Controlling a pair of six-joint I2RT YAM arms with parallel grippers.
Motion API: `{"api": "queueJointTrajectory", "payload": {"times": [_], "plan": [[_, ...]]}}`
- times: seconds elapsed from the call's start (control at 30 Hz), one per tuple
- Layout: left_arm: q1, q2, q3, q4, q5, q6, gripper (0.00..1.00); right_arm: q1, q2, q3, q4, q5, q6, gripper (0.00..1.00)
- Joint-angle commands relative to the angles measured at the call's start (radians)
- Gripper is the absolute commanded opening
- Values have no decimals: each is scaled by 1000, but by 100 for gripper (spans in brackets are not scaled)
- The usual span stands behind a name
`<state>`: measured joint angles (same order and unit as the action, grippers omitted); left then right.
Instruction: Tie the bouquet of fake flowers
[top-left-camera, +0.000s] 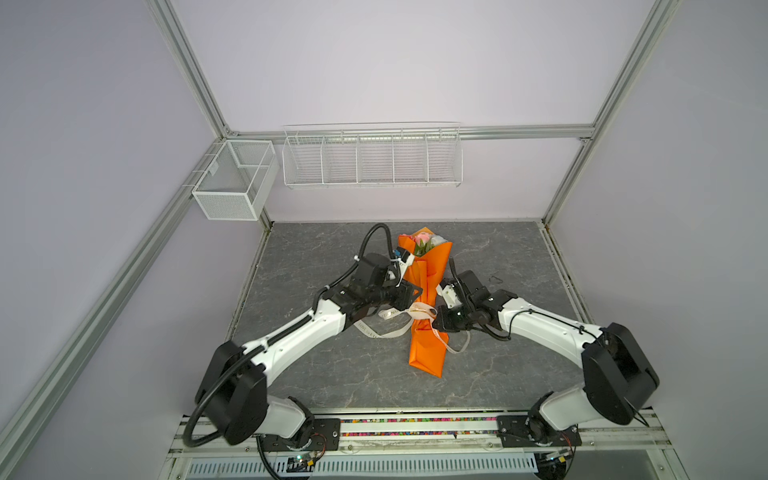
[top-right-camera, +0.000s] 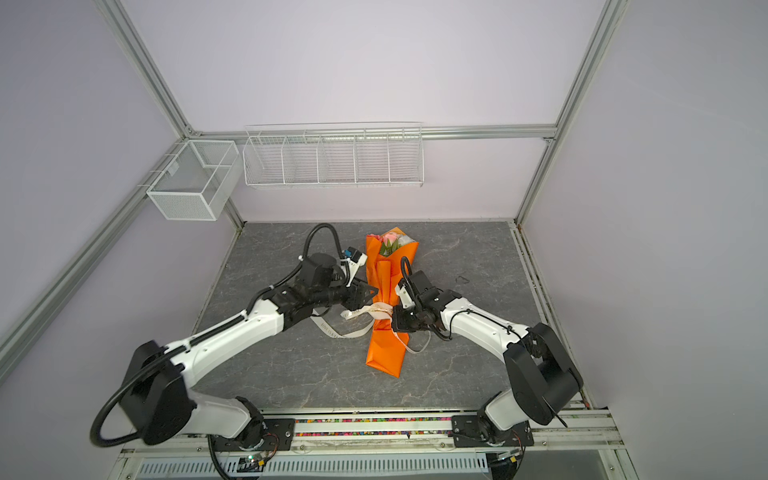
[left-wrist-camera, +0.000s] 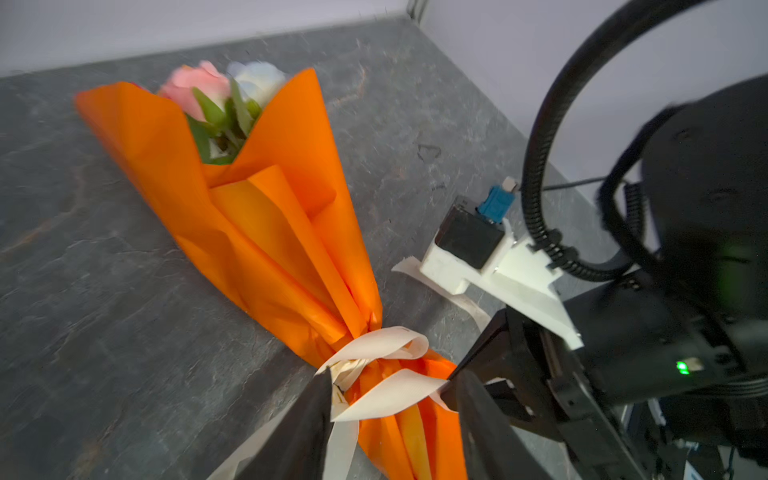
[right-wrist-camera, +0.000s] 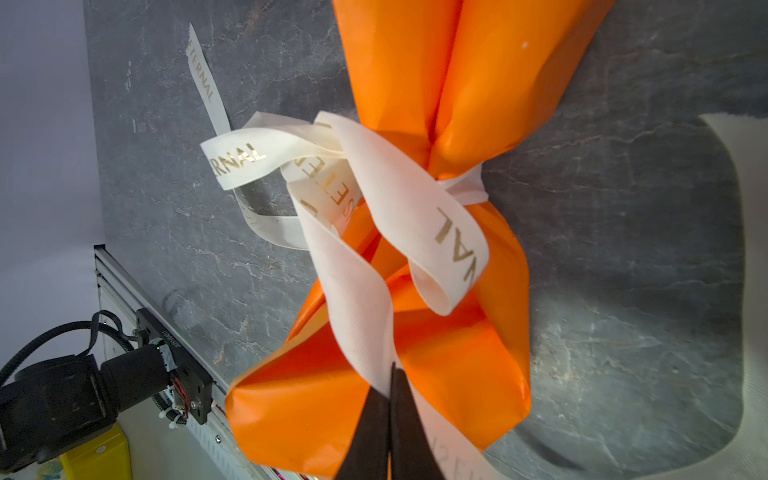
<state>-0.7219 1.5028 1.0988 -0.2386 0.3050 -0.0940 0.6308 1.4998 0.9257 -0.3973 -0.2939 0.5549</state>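
On the grey marbled tabletop (top-left-camera: 324, 374), the bouquet (top-left-camera: 422, 282) lies between both arms, its flowers (left-wrist-camera: 208, 87) toward the pale lilac back wall (top-left-camera: 395, 62), where a wire rack (top-left-camera: 372, 160) hangs. A mesh basket (top-left-camera: 232, 183) hangs at the corner. The right gripper (right-wrist-camera: 390, 374) pinches the cream ribbon (right-wrist-camera: 415, 199). The left gripper (left-wrist-camera: 390, 390) moves half open above the ribbon.

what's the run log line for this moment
phase: tying; bouquet: lying on table; ribbon: cinched round bouquet; left gripper: half open, above ribbon; right gripper: shut on ribbon tail
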Motion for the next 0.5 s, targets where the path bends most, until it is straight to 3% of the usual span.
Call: {"api": "queueJointTrajectory", "payload": {"times": [0.0, 0.1, 0.47], "plan": [[2, 110, 73, -188, 98, 190, 51, -8, -28, -22, 24, -28, 25, 7], [2, 157, 83, -188, 148, 260, 56, -10, -20, -19, 24, -33, 23, 7], [9, 322, 252, -327, 48, 363, 58, -10, -26, -31, 28, -36, 20, 7]]}}
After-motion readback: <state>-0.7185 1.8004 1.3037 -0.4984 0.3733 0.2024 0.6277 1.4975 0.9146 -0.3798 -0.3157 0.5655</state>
